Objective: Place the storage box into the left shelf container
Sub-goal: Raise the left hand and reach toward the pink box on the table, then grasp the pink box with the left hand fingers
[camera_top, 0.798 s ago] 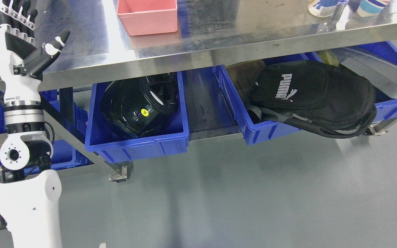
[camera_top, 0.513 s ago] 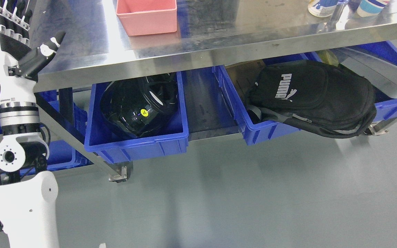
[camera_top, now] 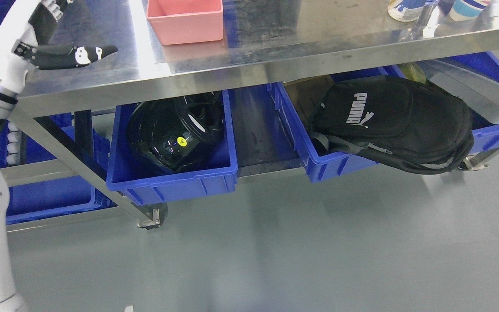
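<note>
A pink storage box point(camera_top: 184, 19) stands on the steel table top point(camera_top: 275, 56), at the upper edge of the head view. My left hand point(camera_top: 48, 32) hovers over the table's left end, well left of the box. It is open and holds nothing, with the thumb point(camera_top: 78, 55) pointing right toward the box; the other fingers run out of the top of the picture. Under the table, on the lower shelf, a blue container point(camera_top: 171, 184) holds a black helmet point(camera_top: 173, 134). Another blue container point(camera_top: 50, 201) sits further left, partly behind my arm.
A blue container point(camera_top: 332, 167) at the right holds a black backpack point(camera_top: 396, 121) that hangs over its rim. Cups point(camera_top: 464, 8) stand on the table's far right. A slanted table leg point(camera_top: 85, 173) ends in a foot point(camera_top: 150, 221). Grey floor point(camera_top: 297, 251) lies in front.
My left arm has swung up and to the left, partly leaving the picture. The hand has tipped over the table's left end, and its thumb now points right.
</note>
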Tool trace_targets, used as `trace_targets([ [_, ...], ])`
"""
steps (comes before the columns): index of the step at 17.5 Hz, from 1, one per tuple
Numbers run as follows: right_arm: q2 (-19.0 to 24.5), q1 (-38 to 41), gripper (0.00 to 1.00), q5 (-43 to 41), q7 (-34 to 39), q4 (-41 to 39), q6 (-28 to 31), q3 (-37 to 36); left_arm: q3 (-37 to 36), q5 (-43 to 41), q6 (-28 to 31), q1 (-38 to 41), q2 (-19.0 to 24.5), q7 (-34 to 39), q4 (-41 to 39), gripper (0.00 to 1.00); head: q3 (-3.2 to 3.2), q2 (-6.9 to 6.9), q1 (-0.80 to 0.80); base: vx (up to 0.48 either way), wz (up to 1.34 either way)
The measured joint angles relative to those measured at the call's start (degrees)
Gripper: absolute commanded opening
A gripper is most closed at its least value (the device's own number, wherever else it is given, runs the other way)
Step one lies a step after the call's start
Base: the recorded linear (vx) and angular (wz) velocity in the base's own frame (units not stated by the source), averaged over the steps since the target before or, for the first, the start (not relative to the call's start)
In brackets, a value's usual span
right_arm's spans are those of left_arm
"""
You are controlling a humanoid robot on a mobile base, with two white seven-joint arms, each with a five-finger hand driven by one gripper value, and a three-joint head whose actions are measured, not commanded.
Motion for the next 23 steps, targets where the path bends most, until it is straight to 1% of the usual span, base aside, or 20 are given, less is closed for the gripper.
trace_targets([
  [2, 0.0, 0.0, 1.0, 0.0, 0.0, 0.0, 0.0, 0.0, -3.6, -1.8, -0.1, -4.3, 2.5, -2.1, 2.1, 1.0, 0.0, -0.01, 0.0, 0.0, 0.0],
  [4, 0.0, 0.0, 1.0, 0.0, -0.1, 0.0, 0.0, 0.0, -7.1, -3.3, -0.2, -8.3, 4.1, -4.3, 4.3, 1.0, 0.0, -0.01, 0.0, 0.0, 0.0],
  [8, 0.0, 0.0, 1.0, 0.0, -0.1, 0.0, 0.0, 0.0, -13.5, -9.4, -0.3, -14.4, 4.7, -8.8, 9.5, 0.98, 0.0, -0.01, 0.0, 0.0, 0.0],
  [11, 0.0, 0.0, 1.0, 0.0, -0.1, 0.0, 0.0, 0.0, -17.1, -13.3, -0.4, -17.4, 3.6, -9.5, 13.6, 0.97, 0.0, -0.01, 0.0, 0.0, 0.0],
  [16, 0.0, 0.0, 1.0, 0.0, -0.1, 0.0, 0.0, 0.0, -21.0, -16.4, -0.3, -21.5, 0.7, -9.6, 19.2, 0.96, 0.0, -0.01, 0.0, 0.0, 0.0],
  [23, 0.0, 0.0, 1.0, 0.0, -0.1, 0.0, 0.0, 0.0, -24.8, -23.2, -0.1, -28.3, -6.0, -9.8, 29.5, 0.95, 0.0, -0.01, 0.0, 0.0, 0.0],
])
